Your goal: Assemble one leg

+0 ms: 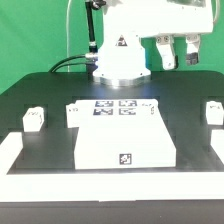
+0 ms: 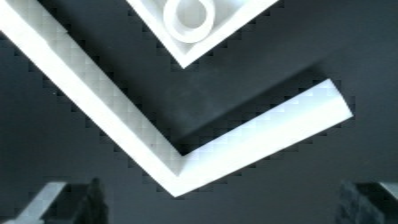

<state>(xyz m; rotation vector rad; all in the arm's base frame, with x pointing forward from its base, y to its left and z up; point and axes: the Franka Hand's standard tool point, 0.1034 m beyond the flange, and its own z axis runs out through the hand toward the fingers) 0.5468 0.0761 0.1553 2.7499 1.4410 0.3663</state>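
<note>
Small white tagged legs lie on the black table: one at the exterior view's left, one at its right, and two smaller-looking ones beside the marker board. The large flat white panel lies in the middle; one of its corners with a round socket shows in the wrist view. My gripper hangs high above the table's far right, open and empty, far from every leg. In the wrist view the gripper shows only two dark fingertips, wide apart, nothing between them. No leg shows there.
The marker board lies behind the panel, in front of the robot base. A white raised border runs along the table's sides; its corner shows as a white L in the wrist view.
</note>
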